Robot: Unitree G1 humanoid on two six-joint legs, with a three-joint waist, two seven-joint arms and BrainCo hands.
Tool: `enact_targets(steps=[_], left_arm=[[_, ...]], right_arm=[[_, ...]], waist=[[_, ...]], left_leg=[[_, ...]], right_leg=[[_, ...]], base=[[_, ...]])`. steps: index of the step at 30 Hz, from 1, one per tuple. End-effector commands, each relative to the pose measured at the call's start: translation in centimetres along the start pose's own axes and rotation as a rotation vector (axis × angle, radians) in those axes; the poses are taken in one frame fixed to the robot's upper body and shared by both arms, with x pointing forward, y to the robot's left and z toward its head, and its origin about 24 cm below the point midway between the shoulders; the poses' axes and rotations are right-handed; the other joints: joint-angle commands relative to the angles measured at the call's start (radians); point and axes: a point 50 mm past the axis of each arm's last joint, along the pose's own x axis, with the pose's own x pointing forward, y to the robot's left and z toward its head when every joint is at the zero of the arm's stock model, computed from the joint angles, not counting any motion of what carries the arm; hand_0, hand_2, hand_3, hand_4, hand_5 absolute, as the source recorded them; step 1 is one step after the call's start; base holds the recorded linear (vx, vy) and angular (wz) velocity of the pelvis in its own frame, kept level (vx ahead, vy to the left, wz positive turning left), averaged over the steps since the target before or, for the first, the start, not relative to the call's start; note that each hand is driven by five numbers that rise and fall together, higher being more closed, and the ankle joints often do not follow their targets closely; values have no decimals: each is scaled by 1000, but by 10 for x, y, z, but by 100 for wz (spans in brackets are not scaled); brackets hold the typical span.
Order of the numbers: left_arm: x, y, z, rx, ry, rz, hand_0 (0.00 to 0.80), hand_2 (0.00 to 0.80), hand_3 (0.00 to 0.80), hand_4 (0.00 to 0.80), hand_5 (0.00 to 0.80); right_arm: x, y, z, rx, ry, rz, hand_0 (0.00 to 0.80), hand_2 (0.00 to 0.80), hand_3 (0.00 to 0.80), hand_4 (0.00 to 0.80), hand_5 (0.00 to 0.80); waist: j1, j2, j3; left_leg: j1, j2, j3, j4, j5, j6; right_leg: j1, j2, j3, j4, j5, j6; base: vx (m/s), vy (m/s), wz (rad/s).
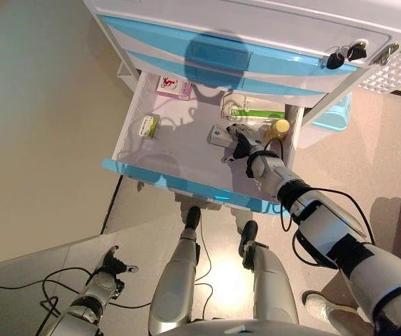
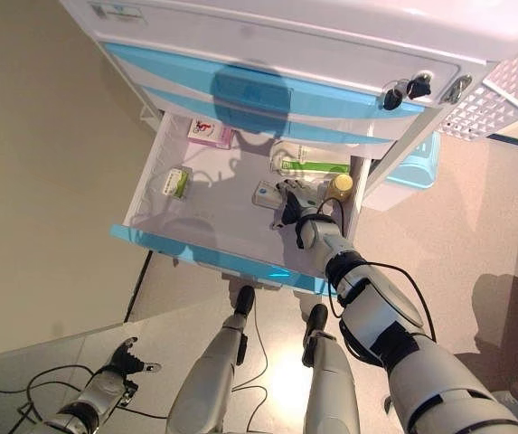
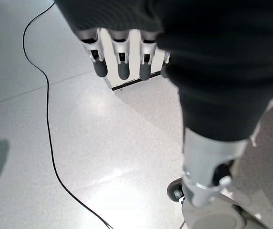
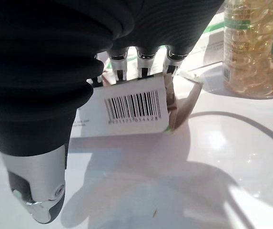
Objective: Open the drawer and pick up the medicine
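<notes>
Reaching for white box (image 4: 126, 112), right hand (image 1: 243, 146)

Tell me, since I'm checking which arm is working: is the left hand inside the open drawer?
No: the left hand hangs low over the floor, while only the right hand reaches into the drawer.

Glossy white plastic drawer (image 1: 134, 115); matt cardboard box (image 4: 126, 107); clear plastic bottle (image 4: 255, 47)

Silver-grey jointed arms with black bands end in each robot hand (image 1: 244, 145), silver-fingered and dark-tipped, its back and wrist sheathed in a dark ribbed cover.
</notes>
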Motion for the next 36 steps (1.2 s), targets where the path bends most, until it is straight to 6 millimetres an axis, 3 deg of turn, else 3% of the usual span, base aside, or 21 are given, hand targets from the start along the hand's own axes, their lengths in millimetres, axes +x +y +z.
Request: enact_targets(steps=[1, 8, 9, 10, 36], left_arm=[[2, 12, -4, 9, 22, 51, 0, 0, 0, 0, 0], [1, 10, -3, 7, 15, 44, 0, 0, 0, 0, 0], [1, 10, -3, 7, 15, 44, 0, 0, 0, 0, 0], [1, 10, -4, 9, 19, 45, 0, 0, 0, 0, 0], [1, 8, -6, 2, 25, 38, 0, 0, 0, 0, 0]], right_arm=[[-6, 17, -12, -37, 47, 81, 0, 0, 0, 0, 0], [-7, 20, -14, -57, 55, 89, 0, 0, 0, 0, 0], [-7, 20, -14, -57, 55, 89, 502, 502, 502, 502, 502], [-8, 22, -14, -59, 54, 93, 800, 800, 800, 800, 800], [-9, 24, -15, -52, 51, 98, 800, 800, 800, 800, 800]], waist=[[11, -10, 61], [8, -7, 58], [8, -7, 58], [8, -7, 56], [4, -6, 55]], left_leg=[[-23, -86, 26, 68, -68, 85], [-23, -87, 26, 63, -66, 85], [-23, -87, 26, 63, -66, 85], [-23, -87, 25, 61, -66, 85], [-17, -84, 30, 48, -61, 85]], right_leg=[[39, -9, 38, -106, 98, 65], [35, -9, 42, -110, 101, 65], [35, -9, 42, -110, 101, 65], [35, -9, 43, -110, 100, 64], [36, -9, 42, -114, 104, 66]], base=[[0, 0, 0], [0, 0, 0], [0, 0, 0], [0, 0, 0], [0, 0, 0]])
